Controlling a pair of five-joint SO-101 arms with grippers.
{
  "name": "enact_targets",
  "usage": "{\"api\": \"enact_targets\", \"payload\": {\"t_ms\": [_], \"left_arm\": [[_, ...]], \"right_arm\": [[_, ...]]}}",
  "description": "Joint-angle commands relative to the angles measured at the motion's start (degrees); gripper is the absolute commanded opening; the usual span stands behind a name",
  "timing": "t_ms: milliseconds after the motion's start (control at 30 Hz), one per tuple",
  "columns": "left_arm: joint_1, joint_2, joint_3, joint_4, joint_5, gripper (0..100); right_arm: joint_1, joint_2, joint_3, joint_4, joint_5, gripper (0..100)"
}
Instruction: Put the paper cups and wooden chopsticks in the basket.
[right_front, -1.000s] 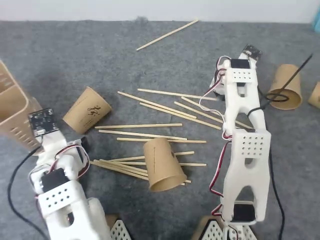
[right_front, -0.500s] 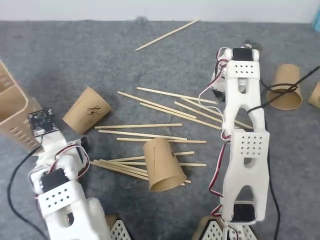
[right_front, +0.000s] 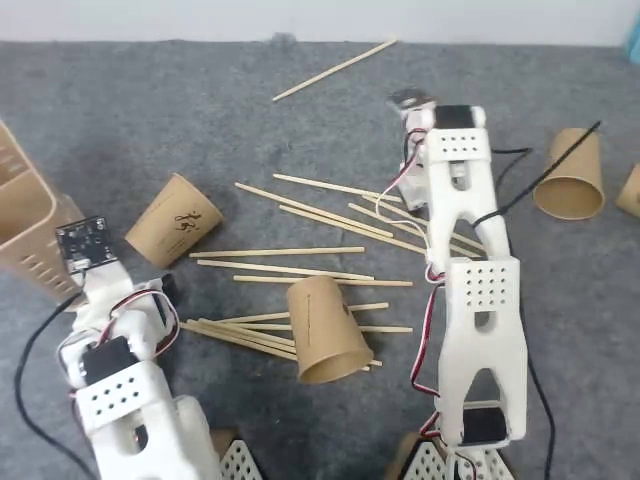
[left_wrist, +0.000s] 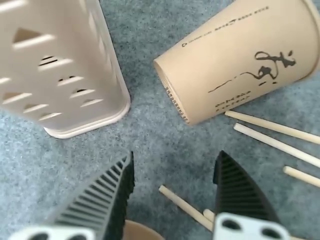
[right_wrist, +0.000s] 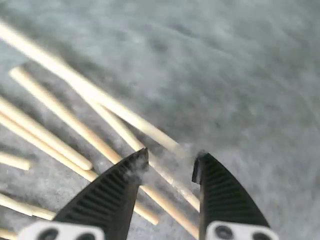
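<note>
Wooden chopsticks (right_front: 300, 268) lie scattered over the grey mat. One paper cup (right_front: 175, 220) lies on its side near the tan basket (right_front: 20, 215), another cup (right_front: 325, 330) lies on the chopstick pile, and a third cup (right_front: 572, 175) lies at the right. My left gripper (left_wrist: 175, 160) is open just above the mat, with the printed cup (left_wrist: 240, 55) and the basket (left_wrist: 55, 65) close ahead. My right gripper (right_wrist: 171, 156) is open low over several chopsticks (right_wrist: 85, 90), and one stick runs under the gap. The right arm (right_front: 455, 150) hangs over the sticks' right ends.
A lone chopstick (right_front: 335, 68) lies at the back of the mat. Part of one more cup (right_front: 630, 190) shows at the right edge. A black cable (right_front: 565, 155) crosses the right cup. The far left of the mat holds the tan basket.
The right arm has swung left, away from the right cup and over the chopsticks' ends. The left arm has not moved.
</note>
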Motion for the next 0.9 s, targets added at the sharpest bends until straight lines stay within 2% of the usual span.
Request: {"api": "enact_targets", "payload": {"t_ms": [0,367,500,567,867], "left_arm": [[0.35,-1.14,-0.22,-0.88,0.18,25],[0.35,-1.23,0.31,-0.79,-1.93,25],[0.35,-1.23,0.31,-0.79,-1.93,25],[0.35,-1.23,0.31,-0.79,-1.93,25],[0.44,-1.58,0.31,-0.97,-1.67,25]], "right_arm": [[-1.01,-0.13,-3.34,-1.63,3.34,16.4],[-0.4,0.92,-2.99,-3.03,6.51,15.0],[-0.48,2.24,-3.34,-4.09,7.65,0.2],[-0.13,2.07,-3.34,-3.82,7.65,2.5],[1.98,-4.26,-3.34,1.54,6.07,0.8]]}}
